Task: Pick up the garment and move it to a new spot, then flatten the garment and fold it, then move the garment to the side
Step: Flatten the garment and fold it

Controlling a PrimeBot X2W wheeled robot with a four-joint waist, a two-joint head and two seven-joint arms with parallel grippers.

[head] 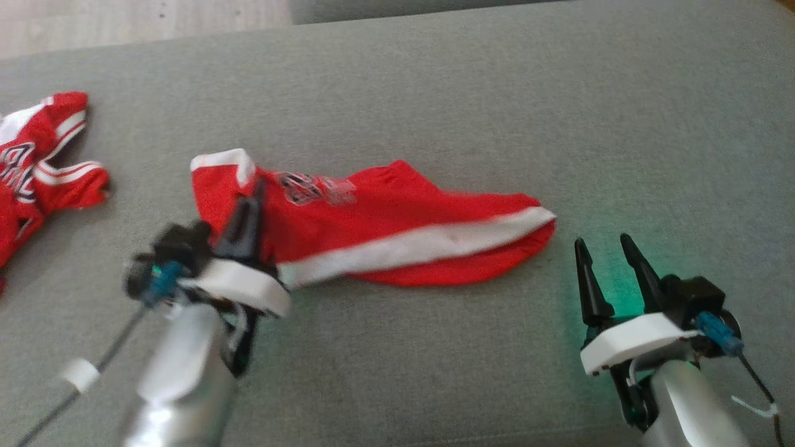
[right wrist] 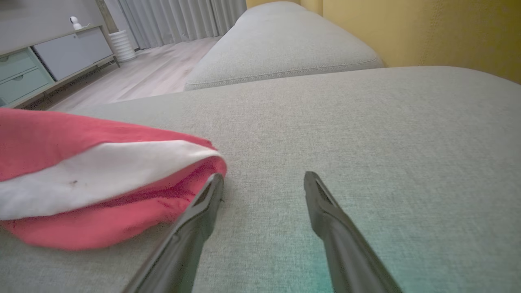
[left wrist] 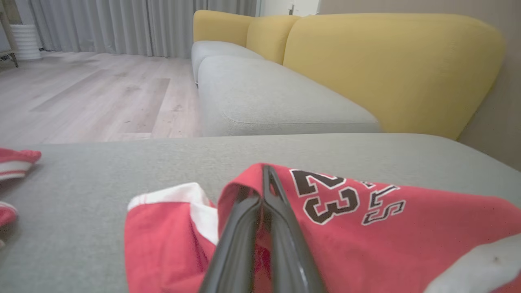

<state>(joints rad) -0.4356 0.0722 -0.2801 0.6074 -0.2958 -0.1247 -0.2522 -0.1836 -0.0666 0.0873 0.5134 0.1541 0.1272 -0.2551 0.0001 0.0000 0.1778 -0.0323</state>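
A red garment with a white band and a printed "23" lies crumpled across the grey cushion. My left gripper is shut on the garment's left part, just right of a white-edged corner. In the left wrist view its fingers are pressed together, with a raised fold of the red garment bunched around them. My right gripper is held open above the cushion just right of the garment's right end. In the right wrist view its left fingertip sits beside the edge of the garment, and nothing lies between its fingers.
A second red and white garment lies at the cushion's far left. Another grey seat with yellow backrests continues beyond the cushion. Wooden floor lies past the far edge, with a low cabinet beyond it.
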